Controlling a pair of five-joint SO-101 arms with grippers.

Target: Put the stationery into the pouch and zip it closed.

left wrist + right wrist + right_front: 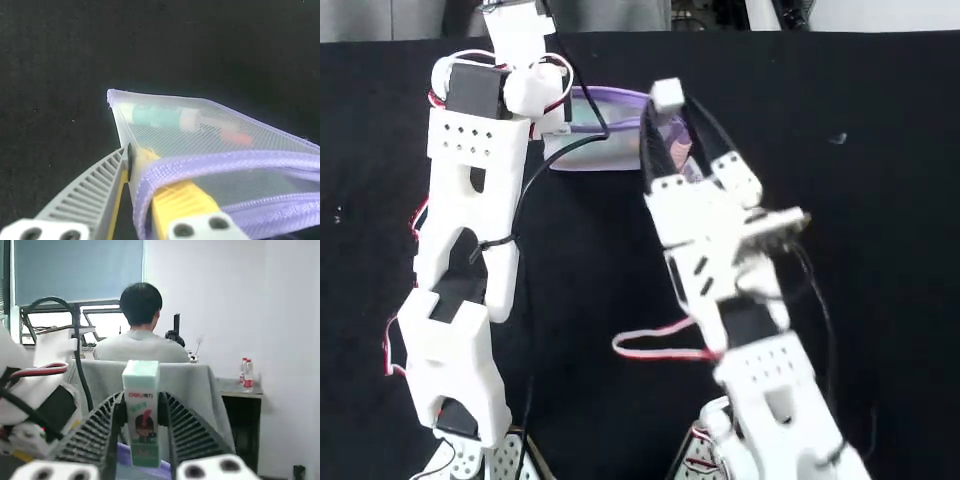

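A translucent mesh pouch (585, 155) with a purple zipper band lies at the back of the black table. My left gripper (555, 125) is shut on the pouch's open edge (142, 175), its yellow finger inside and its grey finger (90, 190) outside. Inside the pouch (215, 145) lie a green and white tube (160, 116) and a small red item (235, 137). My right gripper (670, 108) hangs just above the pouch's right part, shut on a small green and white eraser box (141, 410), which stands upright between the ribbed fingers. The same box (667, 95) shows as a white block.
The left arm's white body (470, 200) runs along the table's left side. The right arm (740, 280) crosses the middle, and a red cable (650, 345) loops beside it. Bare black tabletop (880, 200) lies to the right.
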